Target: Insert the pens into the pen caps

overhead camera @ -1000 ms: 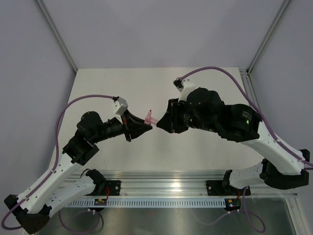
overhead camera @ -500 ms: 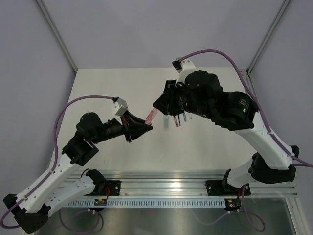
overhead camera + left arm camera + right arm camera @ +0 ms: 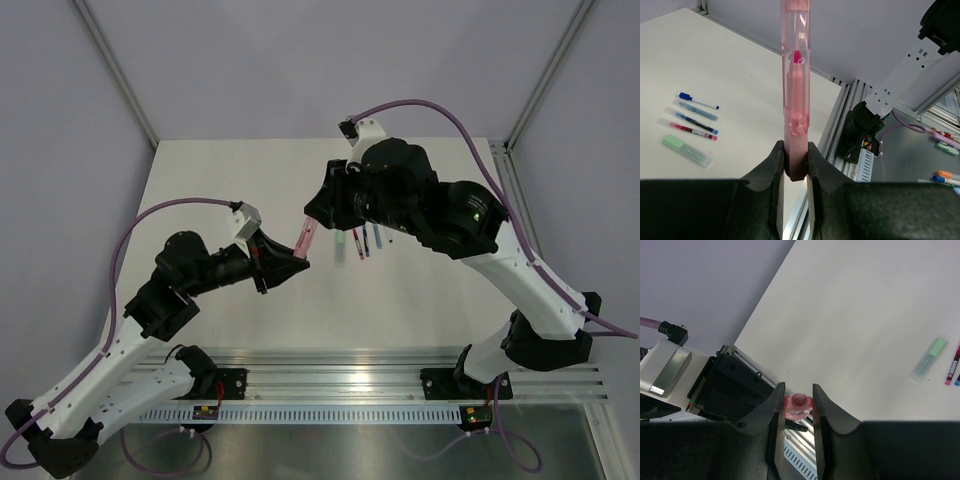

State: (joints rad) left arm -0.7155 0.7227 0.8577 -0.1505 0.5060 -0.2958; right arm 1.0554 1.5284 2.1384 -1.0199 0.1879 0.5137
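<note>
Pink pen cap (image 3: 796, 75): held upright above the surface (image 3: 220, 180), clear of it, sleeved over its pen
Pink-red pen (image 3: 796, 160): tip visible inside the cap; darker lower end protruded below the cap
Left fingers (image 3: 771, 167): pinched the pen's lower end from both sides
Right fingers (image 3: 776, 410): straddled the cap's free end, seen end-on; contact could not be confirmed
Step in hand: judged to be final seating of cap on pen
Next move: axial press along the cap, left grip firm, no side load
Remaining: green pen cap (image 3: 687, 150) and loose pens (image 3: 692, 131) lay side by side on the surface
</note>
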